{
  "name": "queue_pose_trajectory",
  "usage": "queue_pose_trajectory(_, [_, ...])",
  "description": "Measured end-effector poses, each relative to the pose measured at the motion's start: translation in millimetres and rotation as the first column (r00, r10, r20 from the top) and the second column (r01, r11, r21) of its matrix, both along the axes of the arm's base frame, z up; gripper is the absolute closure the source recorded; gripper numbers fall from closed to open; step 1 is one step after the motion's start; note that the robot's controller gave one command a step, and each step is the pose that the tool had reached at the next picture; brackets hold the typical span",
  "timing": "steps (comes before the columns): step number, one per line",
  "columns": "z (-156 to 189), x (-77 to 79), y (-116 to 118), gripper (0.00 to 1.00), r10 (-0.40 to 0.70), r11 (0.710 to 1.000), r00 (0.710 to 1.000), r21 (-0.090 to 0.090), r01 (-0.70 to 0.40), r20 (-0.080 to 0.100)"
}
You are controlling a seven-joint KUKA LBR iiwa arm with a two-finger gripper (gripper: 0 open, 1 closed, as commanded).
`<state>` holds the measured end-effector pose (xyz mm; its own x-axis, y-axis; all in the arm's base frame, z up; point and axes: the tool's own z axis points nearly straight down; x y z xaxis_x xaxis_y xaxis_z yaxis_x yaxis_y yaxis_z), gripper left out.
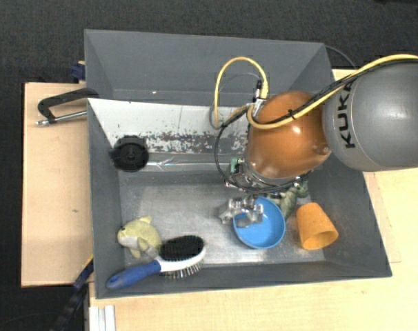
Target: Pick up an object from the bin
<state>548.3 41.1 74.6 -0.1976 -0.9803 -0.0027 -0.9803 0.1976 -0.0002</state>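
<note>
The pick is not yet made, as far as the view shows: every loose thing lies on the floor of the grey metal bin (188,202), and nothing hangs clear of it. The gripper (245,214) is down low at the near-right part of the bin, right at the left rim of a blue bowl (264,232) – whether it is open or closed on that rim I cannot tell, since the orange wrist cover hides much of it. Judging from this, the grasp and the lift are both left to do.

The bowl looks like smooth hard plastic, round and shallow with a thin rim. Just to its right lies an orange cup (314,227), tapered, tipped on its side, also plastic by its sheen. Between the two a small greenish thing (292,200) peeks out, too hidden to name.

Well apart, at the near-left, sit a pale yellow soft toy (140,236), lumpy and matte, and a brush (169,257) with a blue handle and dark bristles – and at the far-left a black round knob-like piece (130,154)
</note>
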Motion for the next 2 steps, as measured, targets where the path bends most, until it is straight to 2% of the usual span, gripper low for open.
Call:
queue_pose_trajectory(1, [8, -6.0, 27, 1.0, 0.324, 0.946, 0.946, 0.0, -0.324, 0.005])
queue_pose_trajectory(2, [183, 20.5, 16, 1.0, 0.351, 0.936, 0.936, -0.004, -0.351, 0.014])
